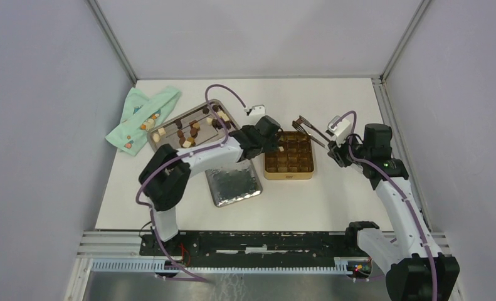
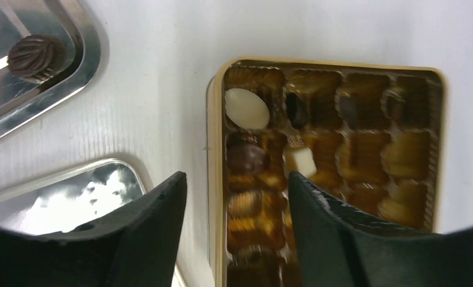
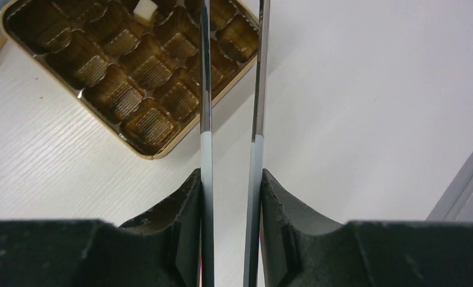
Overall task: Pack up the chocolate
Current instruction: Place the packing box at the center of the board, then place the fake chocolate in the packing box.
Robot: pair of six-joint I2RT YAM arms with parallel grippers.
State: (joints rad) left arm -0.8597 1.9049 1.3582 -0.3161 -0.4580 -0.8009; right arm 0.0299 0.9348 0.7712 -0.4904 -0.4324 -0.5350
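Several small chocolate pieces, dark, brown and cream, lie on a steel tray at the back left. The open gold tin with brown cups holds a few pieces: a white oval, a dark one and a white cube. My left gripper is open and empty; in the left wrist view it hovers over the tin's left rim. My right gripper is shut on metal tongs. In the right wrist view it holds the tongs' blades over the tin's corner.
A shiny silver lid-like piece lies near the tin's left side and also shows in the left wrist view. A green patterned cloth lies at the far left. A small white object sits inside the tin.
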